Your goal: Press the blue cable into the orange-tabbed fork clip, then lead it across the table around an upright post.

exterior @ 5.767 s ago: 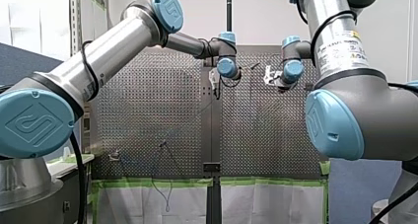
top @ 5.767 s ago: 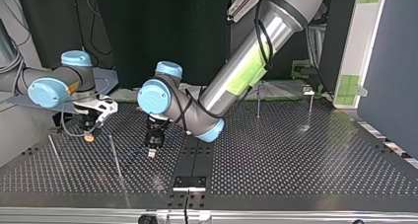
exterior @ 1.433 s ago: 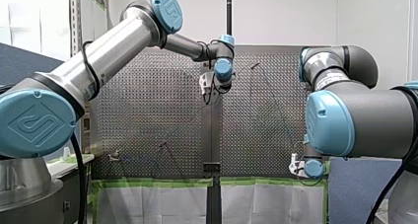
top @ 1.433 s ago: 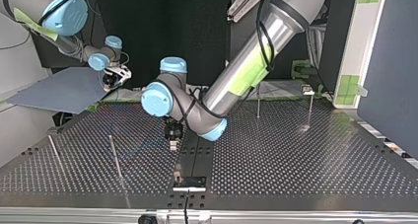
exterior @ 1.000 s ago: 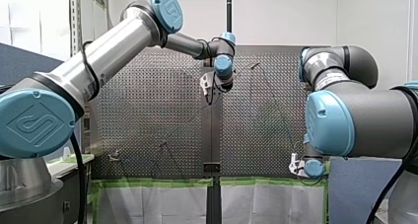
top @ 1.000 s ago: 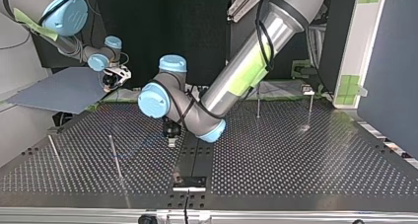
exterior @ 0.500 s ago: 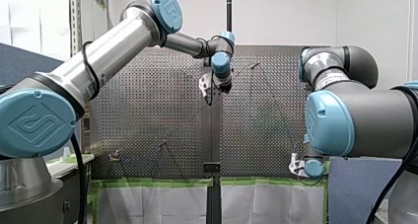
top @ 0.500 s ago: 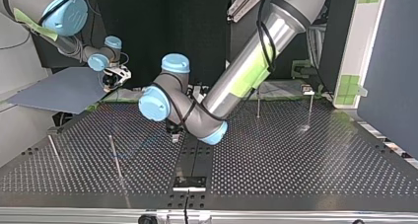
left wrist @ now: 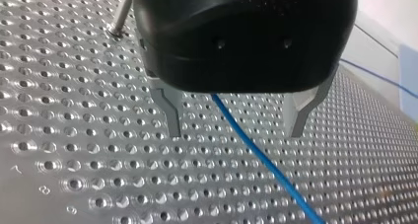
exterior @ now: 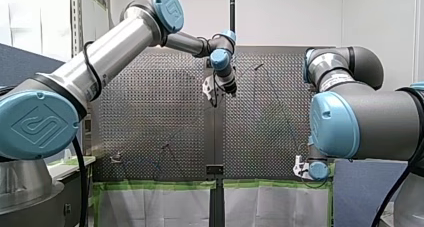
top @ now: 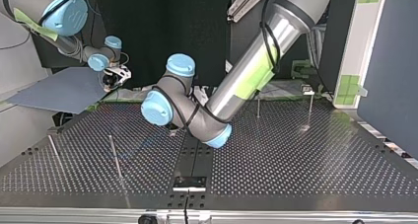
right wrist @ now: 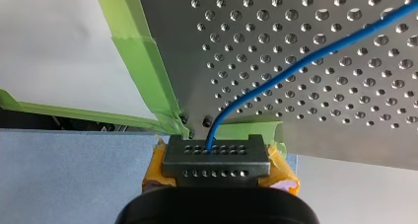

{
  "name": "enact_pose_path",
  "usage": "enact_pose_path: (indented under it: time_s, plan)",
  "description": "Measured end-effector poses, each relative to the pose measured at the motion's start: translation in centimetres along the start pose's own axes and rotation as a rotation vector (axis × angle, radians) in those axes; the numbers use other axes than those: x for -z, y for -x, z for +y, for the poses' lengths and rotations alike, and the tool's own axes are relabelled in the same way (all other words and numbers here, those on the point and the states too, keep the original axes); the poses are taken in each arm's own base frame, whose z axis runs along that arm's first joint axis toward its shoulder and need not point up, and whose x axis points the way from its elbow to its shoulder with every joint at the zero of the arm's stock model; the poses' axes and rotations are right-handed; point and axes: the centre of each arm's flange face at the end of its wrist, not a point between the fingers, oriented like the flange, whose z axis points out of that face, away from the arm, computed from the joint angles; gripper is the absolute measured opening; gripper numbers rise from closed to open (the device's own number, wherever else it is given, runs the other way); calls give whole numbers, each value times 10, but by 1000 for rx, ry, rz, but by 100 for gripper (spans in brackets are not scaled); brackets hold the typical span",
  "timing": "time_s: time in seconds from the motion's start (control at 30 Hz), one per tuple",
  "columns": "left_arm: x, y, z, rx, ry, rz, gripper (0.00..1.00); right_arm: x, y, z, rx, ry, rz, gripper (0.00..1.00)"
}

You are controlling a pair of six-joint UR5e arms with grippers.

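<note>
- Two ends are to be minded: at the table's (right wrist: 276, 17) near corner in the front view, the blue cable (right wrist: 296, 66) is clamped between the yellow pads (right wrist: 283, 169) of my right gripper (right wrist: 217, 150); a firm hold is called for.
- Mid-table, the cable is laid over the holes (no clip can be made out).
- Farther off, my left gripper (left wrist: 235, 133) is spread wide astride it, nothing gripped; it is best closed low before a post (left wrist: 124, 9) is rounded.

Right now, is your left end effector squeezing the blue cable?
No, my left end effector is open: its metal fingers stand on either side of the blue cable, not touching it.
</note>
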Motion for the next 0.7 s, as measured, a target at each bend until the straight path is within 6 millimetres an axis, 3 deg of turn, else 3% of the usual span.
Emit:
enact_pose_path:
  time_s: [0.33, 0.7]
  plan:
    - [17, 12, -13, 88, -56, 19, 100, 1, 0, -2, 1, -3, -1, 0]
    - [58, 36, -28, 79, -96, -4, 100, 1, 0, -3, 1, -4, -1, 0]
